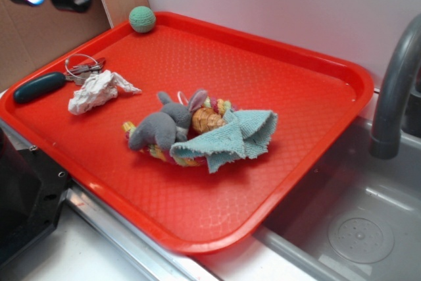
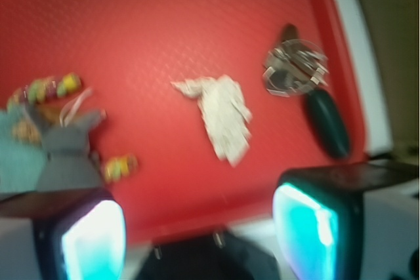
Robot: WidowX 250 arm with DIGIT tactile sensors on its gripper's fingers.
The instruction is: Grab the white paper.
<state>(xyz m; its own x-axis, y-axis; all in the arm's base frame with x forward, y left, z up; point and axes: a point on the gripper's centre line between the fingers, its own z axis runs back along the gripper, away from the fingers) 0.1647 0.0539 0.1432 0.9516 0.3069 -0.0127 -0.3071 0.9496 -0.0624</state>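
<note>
A red tray [image 1: 316, 64] carries everything — a crumpled white paper [image 1: 97, 91] near its left edge, a bunch of keys with a dark teal fob just beside it, a green ball [image 1: 142, 19] in the far corner, and mid-tray a grey plush toy [image 1: 159, 128] touching a teal cloth [image 1: 240, 137].

Red, white, grey and teal.
Red tray [image 1: 316, 77] with fine diamond texture; white paper [image 1: 97, 91]; grey plush toy [image 1: 158, 127]; teal cloth [image 1: 237, 137]; green ball [image 1: 142, 19]; dark teal fob [image 1: 38, 87]; multicoloured rope [image 1: 158, 154].
</note>
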